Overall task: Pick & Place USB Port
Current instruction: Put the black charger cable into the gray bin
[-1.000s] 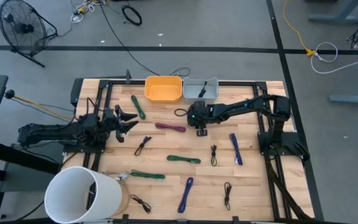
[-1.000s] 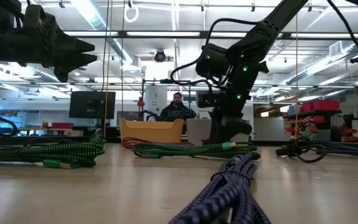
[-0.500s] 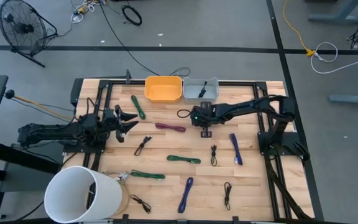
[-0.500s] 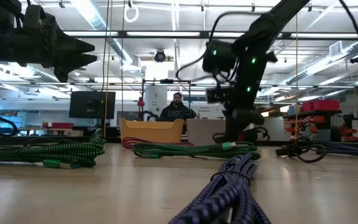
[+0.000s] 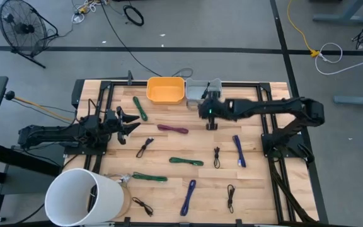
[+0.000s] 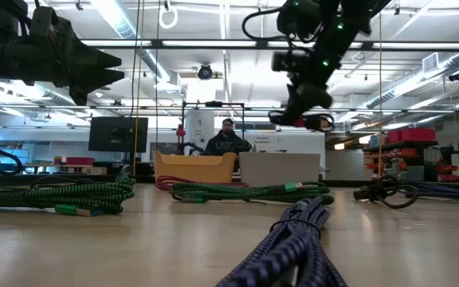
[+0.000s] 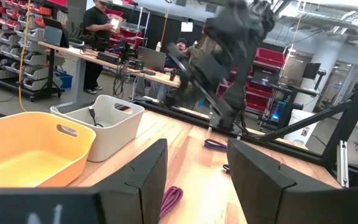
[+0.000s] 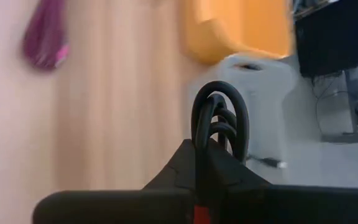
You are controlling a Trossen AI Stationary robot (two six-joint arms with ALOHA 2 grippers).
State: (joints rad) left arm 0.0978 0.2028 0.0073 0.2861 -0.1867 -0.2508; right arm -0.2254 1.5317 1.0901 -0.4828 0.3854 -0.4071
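Black, looped and thin, a bundled USB cable (image 8: 219, 127) is pinched between the closed fingers of the right gripper (image 5: 210, 123), which hangs raised above the wooden table (image 5: 257, 189), just in front of the grey bin (image 5: 196, 91). In the low view the right gripper (image 6: 297, 112) sits well clear of the tabletop, higher than the bin rims. The grey bin stands touching an orange bin (image 5: 165, 89) at the table's far edge. A purple cable bundle (image 5: 172, 129) lies near the gripper; green (image 5: 186, 161), blue (image 5: 239, 150) and black (image 5: 216, 156) cable bundles are scattered across the boards. The left gripper (image 5: 131, 122) is held raised at the table's left side, its fingers spread apart and holding nothing. A white bucket (image 5: 84, 197) stands at the near left corner.
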